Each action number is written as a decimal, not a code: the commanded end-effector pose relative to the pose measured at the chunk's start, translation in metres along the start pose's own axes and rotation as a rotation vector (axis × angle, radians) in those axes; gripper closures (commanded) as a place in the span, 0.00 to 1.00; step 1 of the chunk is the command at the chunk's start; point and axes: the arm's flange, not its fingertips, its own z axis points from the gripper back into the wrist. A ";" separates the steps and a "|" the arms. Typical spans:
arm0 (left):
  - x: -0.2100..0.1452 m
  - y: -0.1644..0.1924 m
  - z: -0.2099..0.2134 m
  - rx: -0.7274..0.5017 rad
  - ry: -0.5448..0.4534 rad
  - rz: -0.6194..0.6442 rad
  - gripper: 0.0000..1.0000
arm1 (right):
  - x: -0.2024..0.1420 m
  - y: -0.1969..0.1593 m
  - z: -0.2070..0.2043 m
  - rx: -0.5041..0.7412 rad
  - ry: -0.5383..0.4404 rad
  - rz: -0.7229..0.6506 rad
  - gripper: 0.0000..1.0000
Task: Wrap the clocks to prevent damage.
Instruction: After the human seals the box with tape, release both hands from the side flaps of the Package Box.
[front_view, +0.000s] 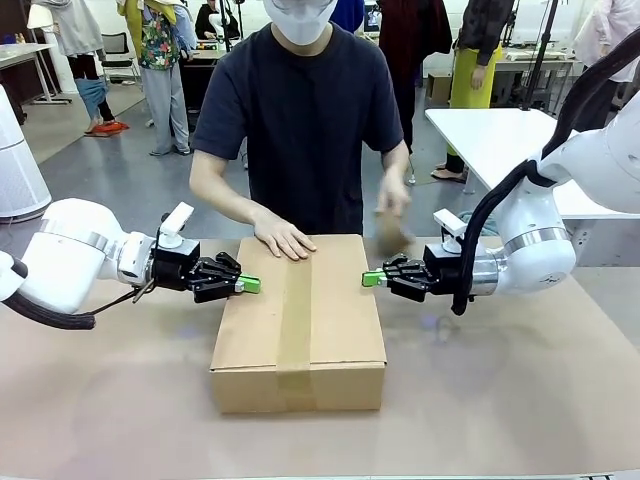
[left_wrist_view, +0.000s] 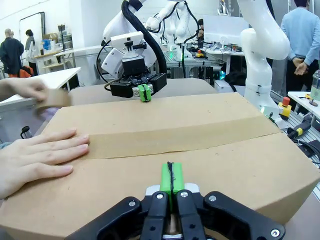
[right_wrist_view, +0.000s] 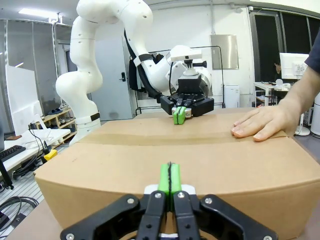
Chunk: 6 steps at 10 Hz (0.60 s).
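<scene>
Left end effector (front_view: 248, 285) level, pads together against the cardboard box's (front_view: 300, 325) left side, right end effector (front_view: 373, 279) likewise together at its right, person's hand (front_view: 283, 238) flat on the taped lid, other hand (front_view: 393, 198) raised and blurred, brown worktop (front_view: 500, 390), busy lab behind

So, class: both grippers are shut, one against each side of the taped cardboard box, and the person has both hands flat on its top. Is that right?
Not quite. Only one hand lies flat on the cardboard box; the other hand is raised and blurred above its far corner, as the front view shows. The left gripper and right gripper are indeed shut, one at each side.
</scene>
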 end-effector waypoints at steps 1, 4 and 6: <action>-0.002 0.000 -0.002 0.014 0.017 0.012 1.00 | -0.002 0.001 0.000 -0.014 -0.002 -0.007 0.99; -0.002 0.000 -0.002 0.014 0.017 0.012 1.00 | -0.002 0.001 0.000 -0.014 -0.002 -0.007 0.99; -0.002 0.000 -0.002 0.014 0.017 0.012 1.00 | -0.002 0.001 0.000 -0.014 -0.002 -0.007 0.99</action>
